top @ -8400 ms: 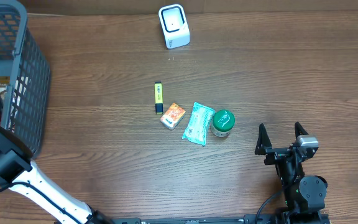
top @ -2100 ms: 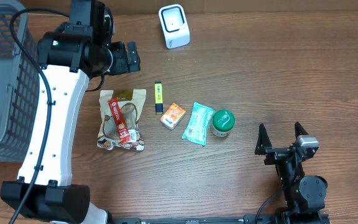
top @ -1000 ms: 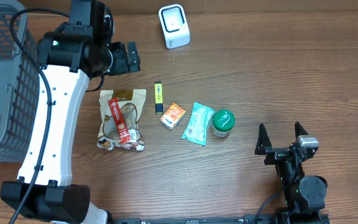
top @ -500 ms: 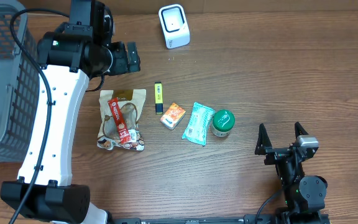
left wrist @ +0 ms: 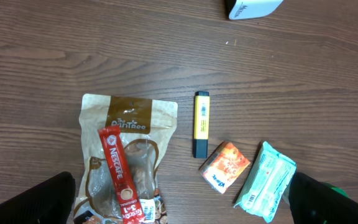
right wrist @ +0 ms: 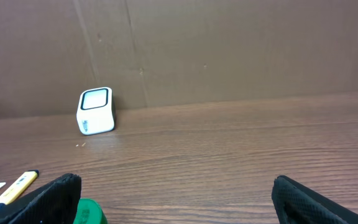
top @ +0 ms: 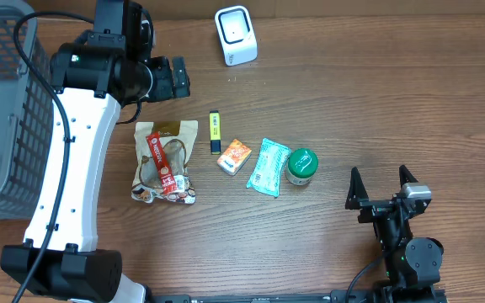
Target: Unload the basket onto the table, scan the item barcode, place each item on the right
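Observation:
A brown snack bag [top: 168, 160] [left wrist: 129, 155] lies flat on the table with a red Nescafe stick [top: 162, 162] [left wrist: 120, 180] on top of it. To its right lie a yellow pen [top: 214, 131] [left wrist: 201, 123], an orange packet [top: 234, 156] [left wrist: 225, 166], a teal tissue pack [top: 268, 167] [left wrist: 266, 180] and a green-lidded jar [top: 302, 166] [right wrist: 89, 213]. The white scanner [top: 236, 35] [right wrist: 96, 111] stands at the back. My left gripper [top: 178, 78] [left wrist: 182, 205] hovers open above the bag, holding nothing. My right gripper [top: 380, 187] [right wrist: 179, 202] rests open and empty near the front right.
A grey mesh basket [top: 7, 101] stands at the left edge. A cardboard wall [right wrist: 229, 50] rises behind the table. The left arm [top: 66, 168] stretches over the table's left part.
Since the oldest frame the left arm has come from the basket to above the table, and the brown bag with the red stick now lies there. Nothing has moved in the last second.

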